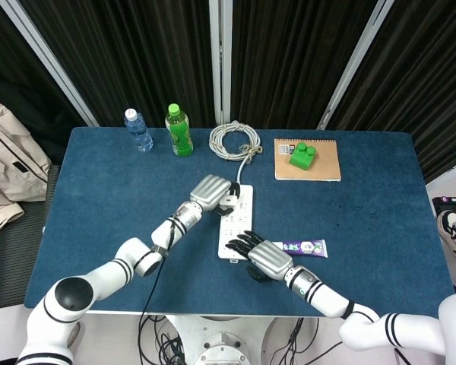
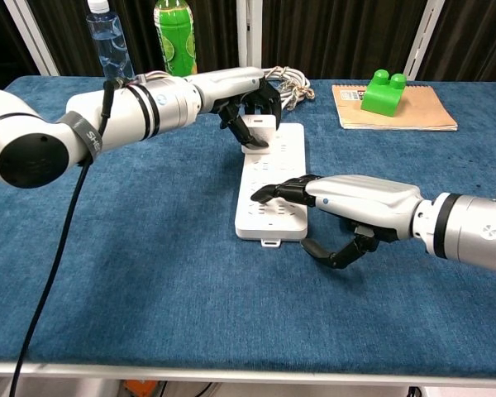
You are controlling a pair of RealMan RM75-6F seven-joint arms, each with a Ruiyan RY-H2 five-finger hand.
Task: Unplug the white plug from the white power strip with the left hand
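Table: we see blue cloth [image 1: 99, 198].
Far edge: two bottles [image 1: 138, 130], coiled cable [image 1: 234, 141], notebook [image 1: 308, 161].
Middle: we've got the white power strip [image 1: 237, 222] and a purple tube [image 1: 305, 248].

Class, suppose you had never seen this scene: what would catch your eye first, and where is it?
Mid-table, the left hand grips the white plug at the far end of the white power strip, while the right hand rests fingertips on its near end. At the back stand a bright green bottle and a green block on a notebook.
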